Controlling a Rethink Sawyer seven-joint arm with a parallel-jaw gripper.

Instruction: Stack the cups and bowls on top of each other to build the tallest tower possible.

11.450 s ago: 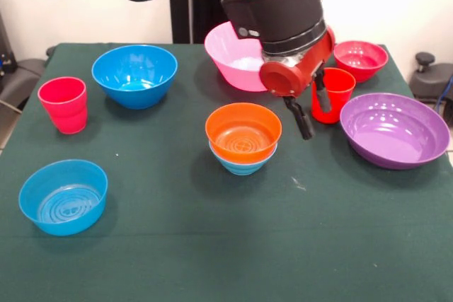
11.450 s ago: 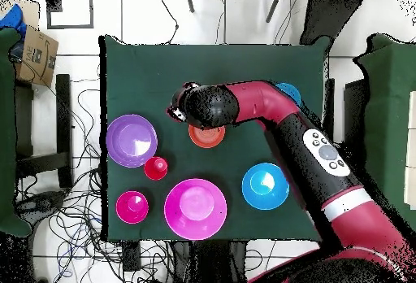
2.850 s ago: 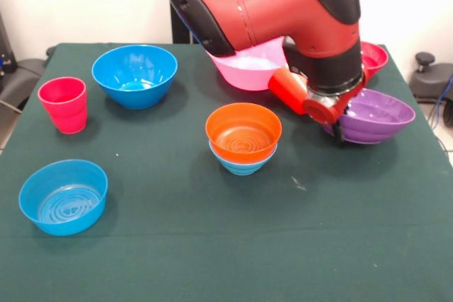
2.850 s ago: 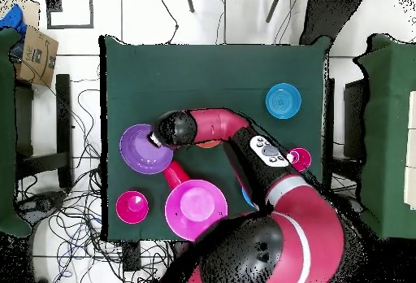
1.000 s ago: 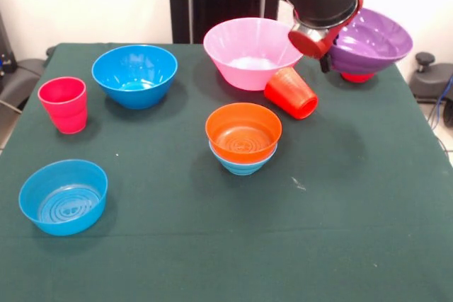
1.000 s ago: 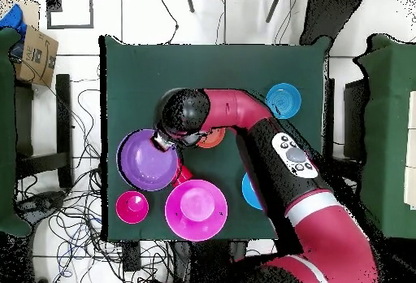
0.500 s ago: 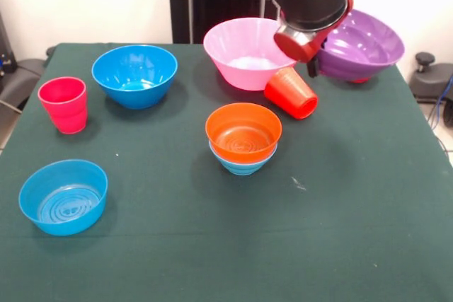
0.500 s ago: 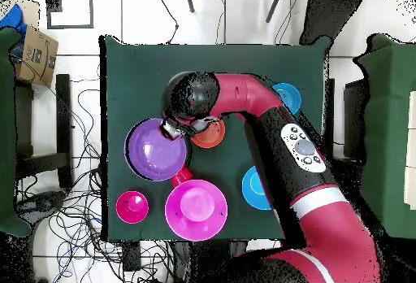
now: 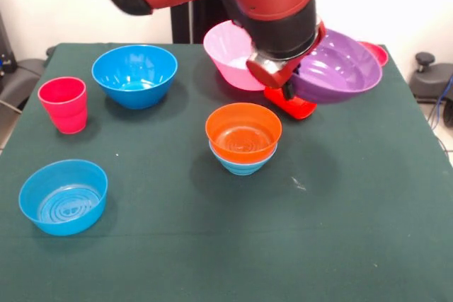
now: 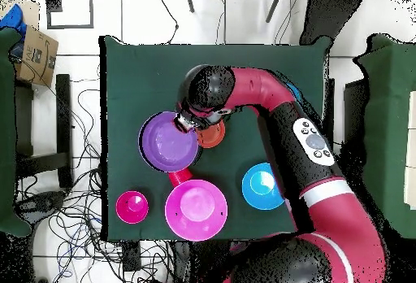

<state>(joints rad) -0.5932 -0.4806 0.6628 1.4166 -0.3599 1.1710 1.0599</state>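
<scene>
My worry: the purple bowl [image 9: 333,68] hangs by one edge, tilted, centre-right of the front view — a rim pinch that thin could slip or let it swing. It's wider than the orange bowl [image 9: 243,132] nested in the light-blue bowl [image 9: 241,162] at frame centre, so set on top it'd likely rock or slide off. The orange-red cup [image 9: 291,106] lies tipped just under it and could get knocked. Gripper [image 9: 289,90] is clamped narrow on the purple rim, bowl off the table [image 9: 340,245] afaict.
</scene>
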